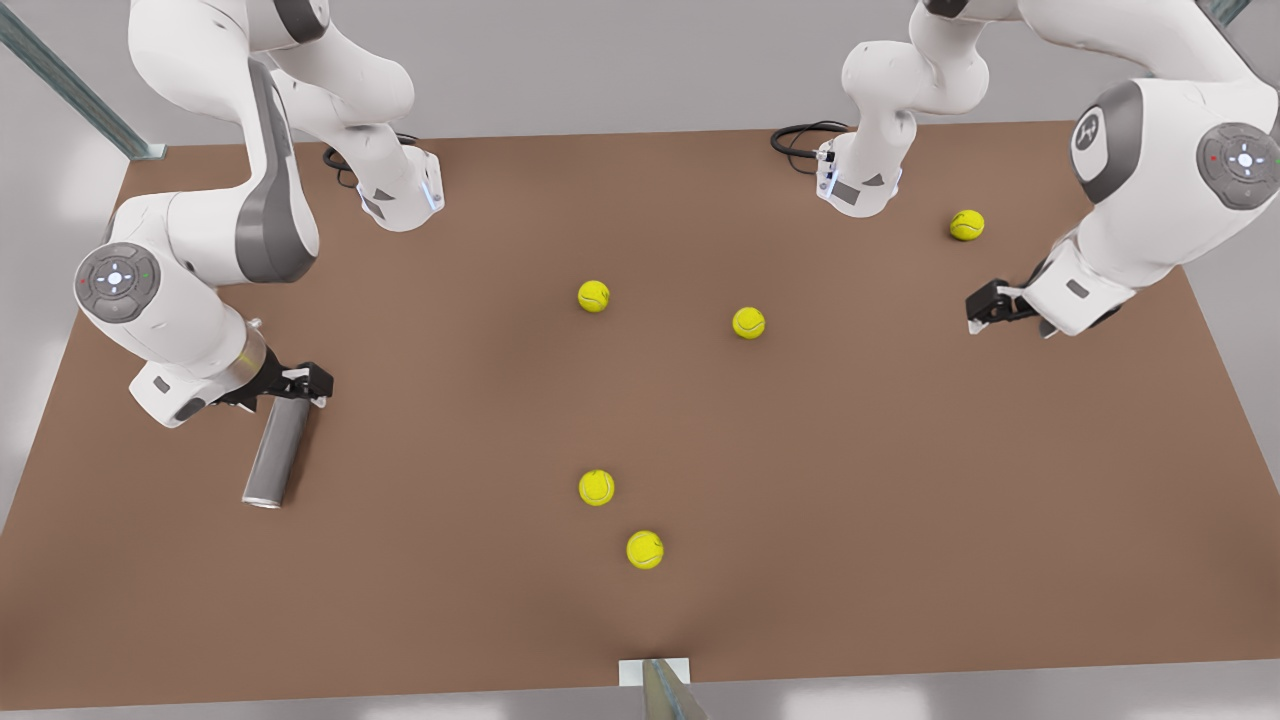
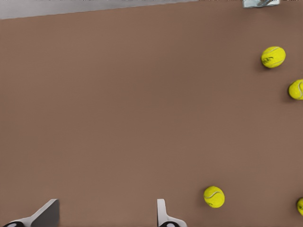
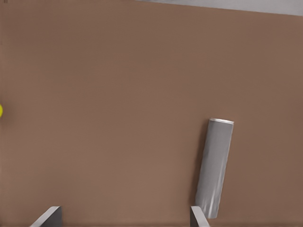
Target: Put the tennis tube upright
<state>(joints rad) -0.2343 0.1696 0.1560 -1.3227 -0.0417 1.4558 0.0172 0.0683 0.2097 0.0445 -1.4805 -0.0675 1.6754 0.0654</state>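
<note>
Tennis tube [image 1: 277, 452] lies flat, contents unclear; right tool [image 1: 300, 385] open.

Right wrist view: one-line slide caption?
Right tool open, hovering beside the tennis tube lying flat on the brown table.

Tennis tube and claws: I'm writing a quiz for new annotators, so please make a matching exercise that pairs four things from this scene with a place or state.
Things:
1. tennis tube
2. right claw
3. left claw
4. table

Places or states:
A. brown, with five yellow-green tennis balls on it
B. open, over bare table at the front view's right
C. lying on its side, silvery rim at the end away from the nearby claw
D. open, at the tube's plain end, at the front view's left

Pairs: 1-C, 2-D, 3-B, 4-A
</note>
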